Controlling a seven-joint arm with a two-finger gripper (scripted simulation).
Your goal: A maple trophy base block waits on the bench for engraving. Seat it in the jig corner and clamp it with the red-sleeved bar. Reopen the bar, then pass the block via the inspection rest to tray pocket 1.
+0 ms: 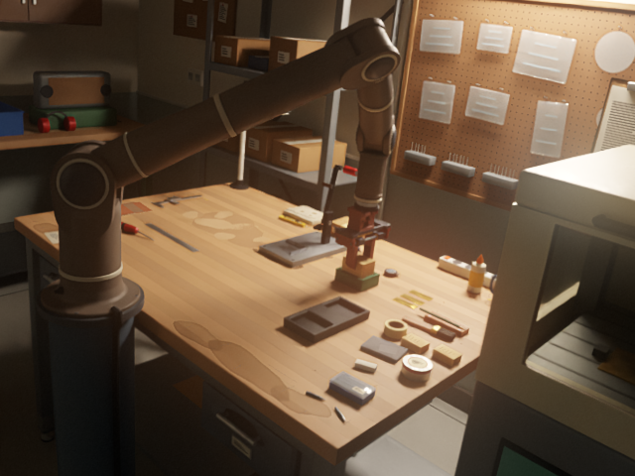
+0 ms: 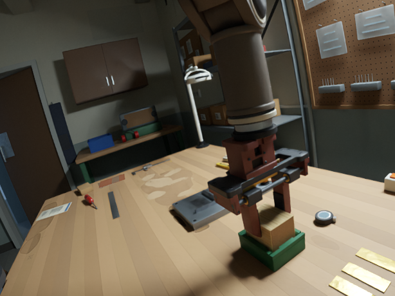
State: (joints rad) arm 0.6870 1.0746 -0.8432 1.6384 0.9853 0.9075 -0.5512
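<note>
The maple block [image 2: 273,229] [image 1: 360,267] sits on top of the green inspection rest [image 2: 272,248] [image 1: 357,279], near the middle of the bench. Behind them to the left lies the grey jig plate [image 1: 301,248] [image 2: 197,208], and its clamp bar stands raised, with the red sleeve [image 1: 350,170] high at the far end. The dark tray [image 1: 326,317], with two pockets, lies nearer the bench's front edge. My gripper [image 2: 268,214] [image 1: 360,261] points straight down over the rest and grips the maple block.
A small round puck [image 2: 325,217] lies just right of the rest, with brass strips [image 2: 365,275] in front of it. Tape rolls, small blocks, pencils and a glue bottle [image 1: 476,274] crowd the bench's right end. A large machine [image 1: 569,307] stands beyond that end.
</note>
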